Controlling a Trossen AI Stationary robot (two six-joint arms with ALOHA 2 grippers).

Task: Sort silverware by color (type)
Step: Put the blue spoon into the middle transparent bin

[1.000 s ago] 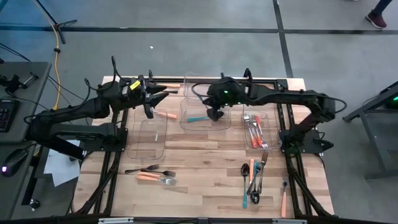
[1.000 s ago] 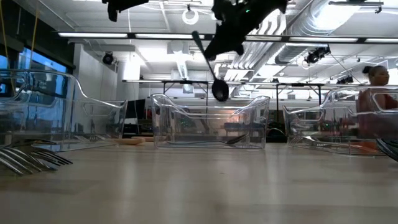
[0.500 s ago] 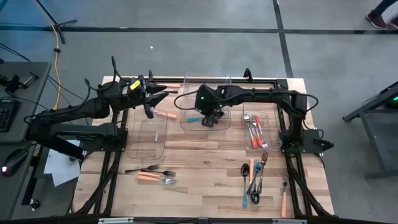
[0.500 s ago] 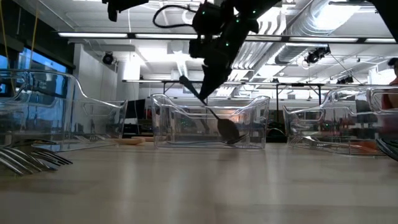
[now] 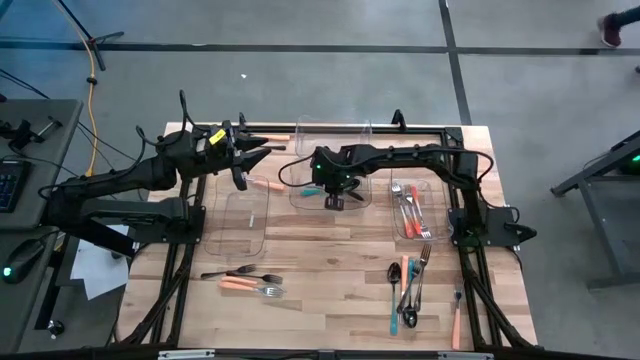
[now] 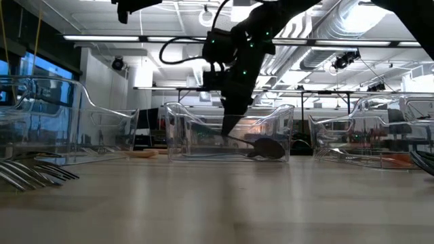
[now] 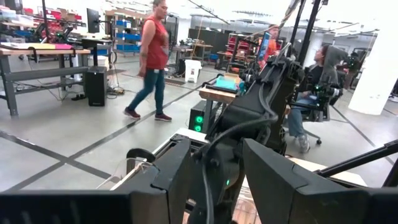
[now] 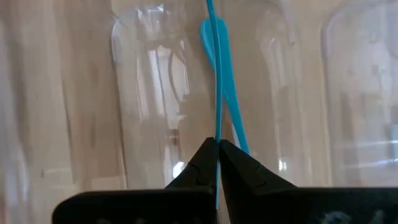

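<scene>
My right gripper (image 6: 229, 129) reaches down into the middle clear bin (image 5: 300, 200), shut on a spoon (image 6: 261, 146) with a teal-blue handle. In the right wrist view the handle (image 8: 216, 74) runs away from the shut fingers as a thin blue line. Another teal-blue utensil (image 5: 314, 190) lies on that bin's floor. My left gripper (image 5: 262, 152) hovers level above the table's far left, open, with nothing between its fingers. My right gripper pinches the spoon's thin teal-blue handle (image 8: 217, 127) between its two fingers, with the handle seen edge-on. The fingers come steeply from above, pointing down into the bin. The spoon slants away below them, and its bowl (image 6: 270, 148) rests on the bin's floor.
A clear bin (image 5: 413, 235) at the right holds several utensils, and another clear bin (image 5: 240, 225) stands at the left. Loose silverware lies near the front left (image 5: 245, 280) and front right (image 5: 408, 285). Orange-handled pieces (image 5: 266, 184) lie near my left gripper.
My right gripper has gone down into the middle bin and tipped more steeply downward, staying shut on the spoon. The spoon hung clear above the bin a second ago. Now its bowl end lies on the bin's floor.
</scene>
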